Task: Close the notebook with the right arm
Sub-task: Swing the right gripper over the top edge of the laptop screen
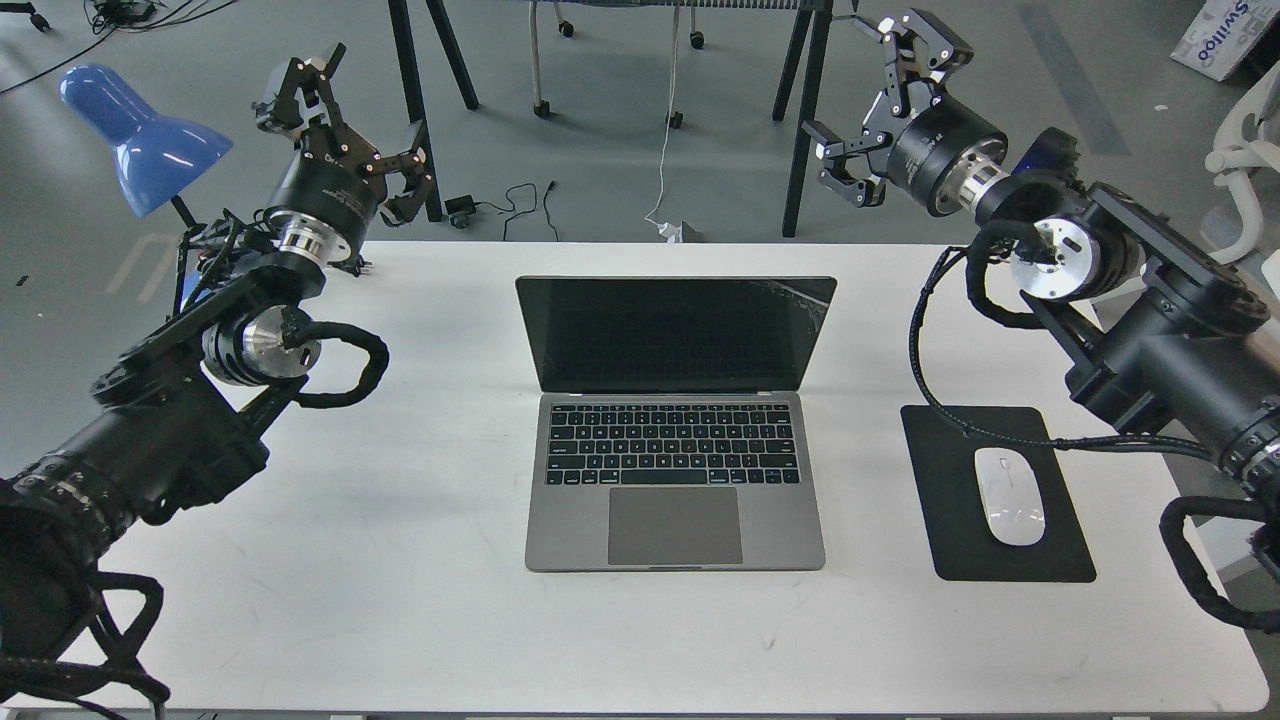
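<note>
Right now, notebook (675, 425) lying open in the middle of white table (400, 560), black screen up, keys facing near side. Right arm (1150, 300) up high over far right corner, well apart from notebook. Right gripper (880, 110) spread wide, holding nothing, above and right of screen's top corner. Left gripper (345, 120) spread wide too, holding nothing, far left. White mouse (1010, 495) on black mouse pad (1060, 555), right of notebook. Box (1225, 35) at top right edge, part of blue word "Swiltoo" or close; hard to read.
</note>
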Controlling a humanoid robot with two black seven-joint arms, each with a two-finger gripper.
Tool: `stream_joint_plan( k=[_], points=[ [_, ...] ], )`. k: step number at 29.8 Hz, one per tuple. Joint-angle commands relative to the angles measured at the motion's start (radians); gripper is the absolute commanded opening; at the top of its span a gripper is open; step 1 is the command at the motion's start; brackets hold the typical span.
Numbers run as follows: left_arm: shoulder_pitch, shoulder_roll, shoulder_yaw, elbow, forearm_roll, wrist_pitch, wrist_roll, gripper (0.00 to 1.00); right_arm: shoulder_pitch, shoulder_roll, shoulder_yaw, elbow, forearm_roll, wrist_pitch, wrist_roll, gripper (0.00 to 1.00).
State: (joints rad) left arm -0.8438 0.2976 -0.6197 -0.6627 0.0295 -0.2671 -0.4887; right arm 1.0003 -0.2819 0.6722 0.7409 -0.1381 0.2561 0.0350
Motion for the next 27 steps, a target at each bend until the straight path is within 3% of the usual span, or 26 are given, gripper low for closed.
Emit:
stream_joint_plan(
  k=[1,12,27],
  points=[
    [0.000,0.000,0.000,0.000,0.001,0.000,0.000,1.00,0.037,0.019,-0.051,-0.002,-0.032,-0.041,0.000,1.00],
    [0.000,0.000,0.000,0.000,0.000,0.000,0.000,1.00,0.113,0.171,-0.060,-0.181,-0.147,-0.130,0.000,1.00],
    [0.000,0.000,-0.002,0.000,0.000,0.000,0.000,1.00,0.109,0.197,-0.171,-0.193,-0.144,-0.120,-0.006,1.00]
  ],
)
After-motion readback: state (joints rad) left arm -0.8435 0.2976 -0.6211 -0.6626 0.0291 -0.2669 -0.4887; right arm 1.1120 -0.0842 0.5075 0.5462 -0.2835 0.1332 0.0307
